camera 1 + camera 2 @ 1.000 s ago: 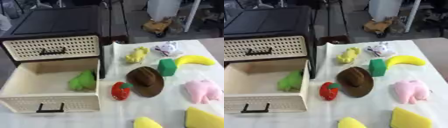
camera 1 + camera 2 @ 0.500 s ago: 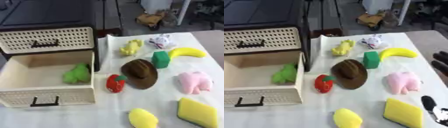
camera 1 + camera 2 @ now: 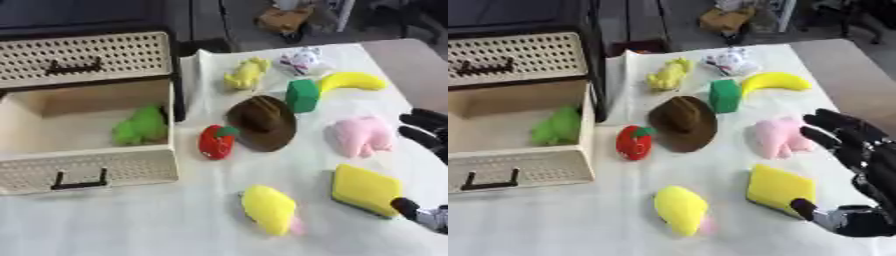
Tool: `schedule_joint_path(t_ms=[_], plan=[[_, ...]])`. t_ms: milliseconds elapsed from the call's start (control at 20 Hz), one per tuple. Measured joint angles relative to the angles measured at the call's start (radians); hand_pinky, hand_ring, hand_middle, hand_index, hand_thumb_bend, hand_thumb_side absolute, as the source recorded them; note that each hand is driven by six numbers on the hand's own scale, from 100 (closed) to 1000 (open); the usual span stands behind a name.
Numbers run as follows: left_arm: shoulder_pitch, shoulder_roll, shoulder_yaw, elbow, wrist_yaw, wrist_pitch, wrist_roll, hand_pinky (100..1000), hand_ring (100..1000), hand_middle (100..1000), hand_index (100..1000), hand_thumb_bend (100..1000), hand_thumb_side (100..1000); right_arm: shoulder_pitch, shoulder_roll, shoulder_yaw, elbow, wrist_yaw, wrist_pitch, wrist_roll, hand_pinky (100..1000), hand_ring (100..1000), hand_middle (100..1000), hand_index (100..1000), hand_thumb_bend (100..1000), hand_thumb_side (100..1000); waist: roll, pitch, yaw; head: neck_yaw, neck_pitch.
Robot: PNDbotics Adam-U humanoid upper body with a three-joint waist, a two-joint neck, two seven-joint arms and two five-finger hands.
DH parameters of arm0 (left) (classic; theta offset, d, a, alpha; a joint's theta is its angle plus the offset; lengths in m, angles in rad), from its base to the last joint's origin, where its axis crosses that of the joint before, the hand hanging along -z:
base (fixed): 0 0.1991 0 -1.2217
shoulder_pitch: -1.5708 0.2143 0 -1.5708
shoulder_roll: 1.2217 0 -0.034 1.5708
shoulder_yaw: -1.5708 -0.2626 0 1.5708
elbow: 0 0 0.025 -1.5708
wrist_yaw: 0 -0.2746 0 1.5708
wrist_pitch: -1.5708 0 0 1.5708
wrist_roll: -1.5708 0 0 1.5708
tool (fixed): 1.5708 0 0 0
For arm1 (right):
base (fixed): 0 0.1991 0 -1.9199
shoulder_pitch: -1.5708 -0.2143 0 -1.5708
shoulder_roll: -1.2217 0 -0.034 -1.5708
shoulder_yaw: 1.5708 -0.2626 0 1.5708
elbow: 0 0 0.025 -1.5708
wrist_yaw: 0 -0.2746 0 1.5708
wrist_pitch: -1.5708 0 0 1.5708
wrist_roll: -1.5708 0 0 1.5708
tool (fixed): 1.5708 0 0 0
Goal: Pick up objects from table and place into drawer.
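Note:
A cream perforated drawer point(image 3: 96, 167) stands pulled open at the left with a green toy point(image 3: 140, 127) lying inside. On the white table lie a red strawberry point(image 3: 215, 142), a brown hat point(image 3: 262, 122), a green block point(image 3: 303, 95), a banana point(image 3: 350, 81), a pink plush point(image 3: 361, 137), a yellow sponge point(image 3: 780, 187), a yellow lemon-like toy point(image 3: 681, 209), a small yellow figure point(image 3: 246, 74) and a white toy point(image 3: 302, 60). My right hand point(image 3: 857, 165) is open at the right edge, fingers spread beside the pink plush and its thumb by the sponge, holding nothing. The left hand is out of sight.
A shut upper drawer point(image 3: 83, 60) sits above the open one. The table's right edge point(image 3: 411, 65) runs close behind my right hand. Bare cloth point(image 3: 131, 220) lies in front of the drawer.
The whole picture has shifted, so the camera has tilted down. My right hand has come further in from the right edge toward the pink plush and the sponge. The toys have not moved.

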Motion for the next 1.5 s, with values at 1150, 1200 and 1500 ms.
schedule_joint_path(t_ms=[1150,1200,1500], plan=[[0.012,0.0,-0.011,0.0,-0.006,0.031,-0.018,667,731,748,815,293,980,-0.037,-0.151,0.044,0.0,-0.361,0.3,0.487,916,1000,919,1000,645,775,0.002,-0.009,0.012,-0.004,-0.044],[0.013,0.0,-0.011,0.0,-0.006,0.031,-0.017,667,730,747,812,289,979,-0.039,-0.154,0.043,0.0,-0.367,0.312,0.501,916,1000,921,1000,650,772,0.002,-0.008,0.013,-0.005,-0.044],[0.014,0.0,-0.011,0.0,-0.009,0.034,-0.014,665,731,741,799,282,972,-0.047,-0.162,0.042,0.0,-0.395,0.398,0.579,922,1000,928,1000,712,744,0.003,-0.003,0.019,-0.013,-0.044]])
